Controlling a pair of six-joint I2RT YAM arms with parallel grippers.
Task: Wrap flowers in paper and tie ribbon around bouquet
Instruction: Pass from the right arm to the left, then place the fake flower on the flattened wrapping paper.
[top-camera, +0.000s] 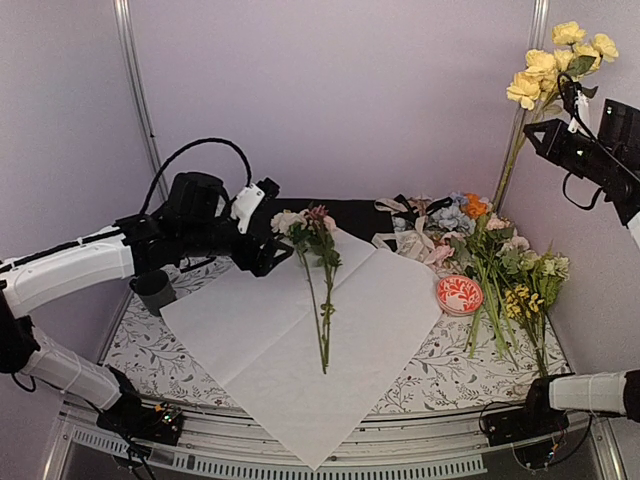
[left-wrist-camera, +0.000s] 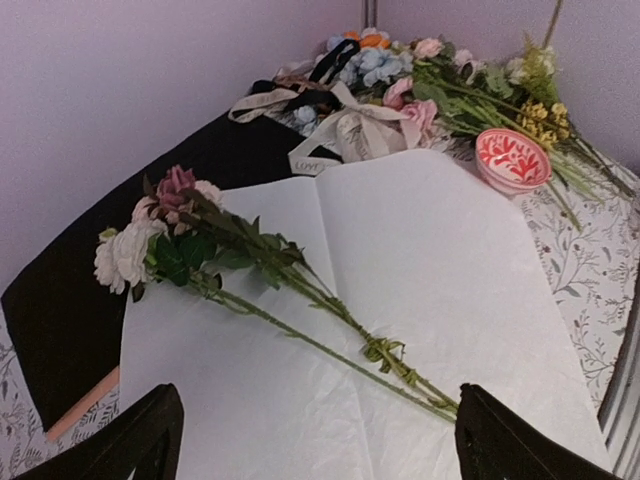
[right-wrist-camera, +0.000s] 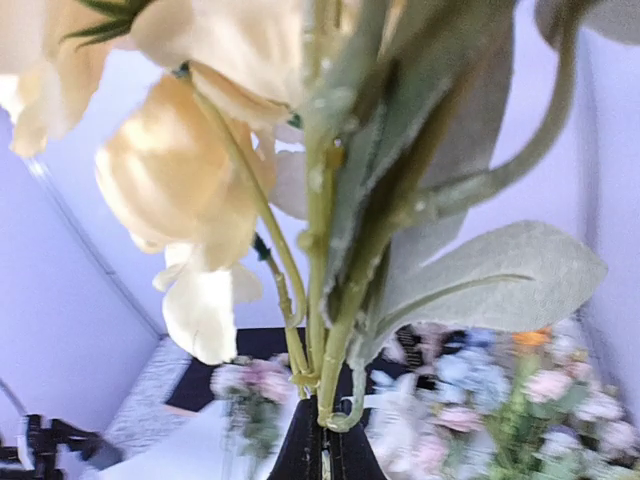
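Floral-print table, lilac walls, white paper spread mid-frame. My left claw is wide open; right claw grips yellow flowers upper right.

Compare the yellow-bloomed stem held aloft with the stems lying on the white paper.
Pose: the yellow-bloomed stem stands nearly upright in the air; the white-and-pink-bloomed stems lie flat on the thin white paper sheet. Colour: pale yellow blooms on the first, white and dusky pink on the second. State: the shut right end effector grips the yellow stem; nothing touches the lying stems. Both have long green leafy stems.
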